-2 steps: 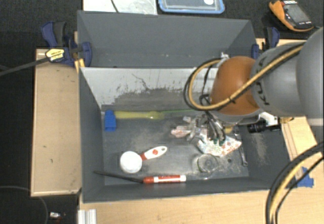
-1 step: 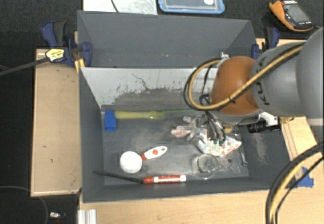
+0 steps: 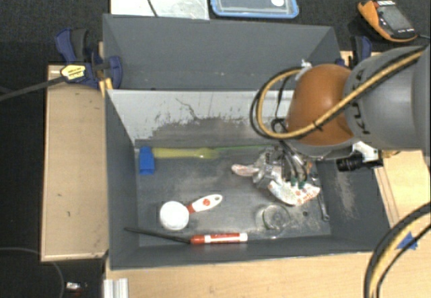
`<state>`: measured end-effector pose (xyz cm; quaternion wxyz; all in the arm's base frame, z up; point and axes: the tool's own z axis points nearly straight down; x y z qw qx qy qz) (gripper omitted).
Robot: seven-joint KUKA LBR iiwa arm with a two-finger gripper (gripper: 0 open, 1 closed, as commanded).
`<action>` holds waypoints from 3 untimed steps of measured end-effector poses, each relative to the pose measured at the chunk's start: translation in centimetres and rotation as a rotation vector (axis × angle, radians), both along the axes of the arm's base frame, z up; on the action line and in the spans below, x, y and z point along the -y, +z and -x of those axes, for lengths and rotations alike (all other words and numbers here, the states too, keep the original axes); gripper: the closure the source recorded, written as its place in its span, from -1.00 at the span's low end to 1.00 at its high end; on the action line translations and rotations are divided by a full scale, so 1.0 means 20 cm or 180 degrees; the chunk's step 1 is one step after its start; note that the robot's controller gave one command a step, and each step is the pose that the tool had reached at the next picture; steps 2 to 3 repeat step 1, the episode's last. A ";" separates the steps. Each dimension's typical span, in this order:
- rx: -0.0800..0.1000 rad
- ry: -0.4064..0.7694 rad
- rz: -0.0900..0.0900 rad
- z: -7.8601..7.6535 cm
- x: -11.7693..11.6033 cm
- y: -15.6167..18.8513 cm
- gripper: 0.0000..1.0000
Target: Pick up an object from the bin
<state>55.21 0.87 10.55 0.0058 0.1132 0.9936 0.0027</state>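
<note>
Arm comes in from the right; orange cover (image 3: 323, 105) and looped cables (image 3: 258, 109) sit above the claw (image 3: 288, 175), which is low in the right half of the grey bin (image 3: 222, 54), near the floor. Claw state: looks open, the two fingers spread apart from this angle.

One finger of the claw is the white piece (image 3: 297, 194) under the hardware and a bit toward the near-right. Has a pale covering: irregular outline, creased, mostly white w/ small red and green/teal specks on the surface. Its upper edge runs under the claw hardware.

The pale pinkish piece (image 3: 246, 170) on the left is the claw's other finger, its right end joined to the hardware. Below-left of the claw, near the white finger but apart from it, is a clear round thing (image 3: 273, 217).

Farther left of the claw, well apart:
- white scoop (image 3: 176, 214) w/ round head, handle orange-red at the neck
- red-orange pen (image 3: 219, 239) along the bin's near wall, black stick (image 3: 158, 233) in line w/ it
- blue block (image 3: 146, 160) at the far-left, w/ a yellow-green bar (image 3: 192, 152) running from it toward the claw
</note>
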 end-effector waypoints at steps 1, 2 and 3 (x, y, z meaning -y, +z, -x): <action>0.0026 0.0000 0.0000 -0.01 0.00 0.16 1.00; 0.0026 0.0000 0.0000 -0.01 0.00 0.16 1.00; 0.0026 0.0000 0.0000 -0.01 0.00 0.16 1.00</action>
